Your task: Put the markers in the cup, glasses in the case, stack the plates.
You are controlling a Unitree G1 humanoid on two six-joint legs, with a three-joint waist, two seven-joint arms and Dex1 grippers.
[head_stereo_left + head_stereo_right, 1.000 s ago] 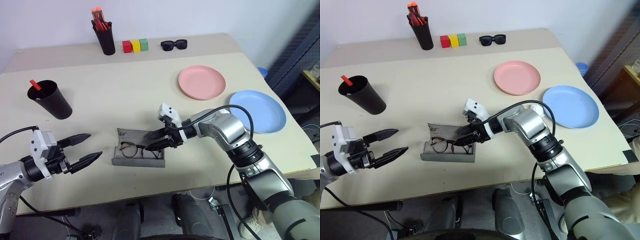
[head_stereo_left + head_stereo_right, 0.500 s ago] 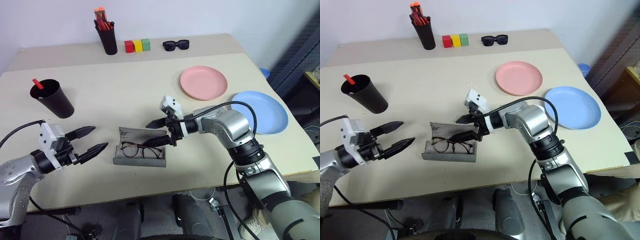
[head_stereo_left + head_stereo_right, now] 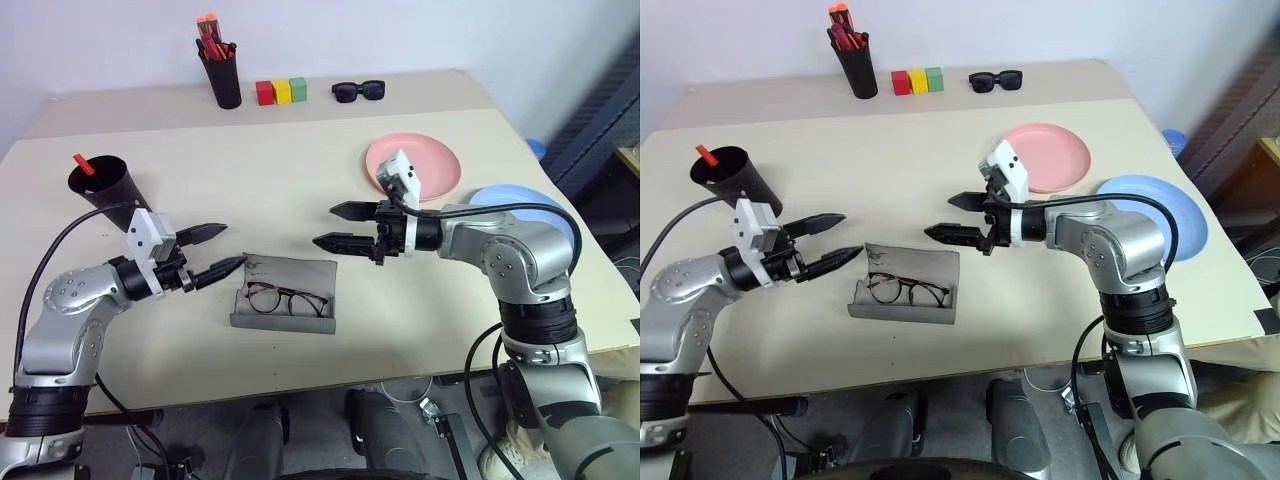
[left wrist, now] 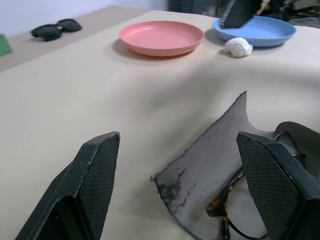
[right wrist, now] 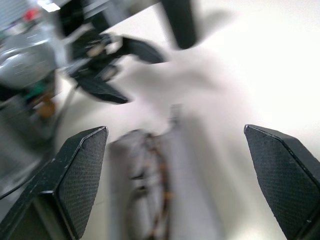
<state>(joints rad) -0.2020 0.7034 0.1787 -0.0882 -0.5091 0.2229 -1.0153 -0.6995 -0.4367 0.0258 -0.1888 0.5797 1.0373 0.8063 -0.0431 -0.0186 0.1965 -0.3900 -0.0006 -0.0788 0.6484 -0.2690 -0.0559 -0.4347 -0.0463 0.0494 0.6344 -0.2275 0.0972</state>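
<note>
surface [image 3: 300, 180]: big and beige, with a pale wall behind it.
case [image 3: 285, 306]: grey, lying open near the front edge, flap up at the back.
glasses [image 3: 287, 299]: lying inside the case.
left end effector [image 3: 220, 248]: fingers apart, holding nothing, tips just beside the case's left end.
right end effector [image 3: 338, 226]: fingers wide apart, holding nothing, up above the case.
plates: pink plate [image 3: 428, 160] and blue plate [image 3: 540, 200] sit side by side, not stacked.
cup [image 3: 105, 187]: black, far left, with a red-capped marker [image 3: 83, 164] in it.

Both arms are rounded silver-grey shells with black joints and loose black cables. Each ends in a white wrist block and two tapered black fingers [image 4: 272, 172] with cross-hatched pads.
</note>
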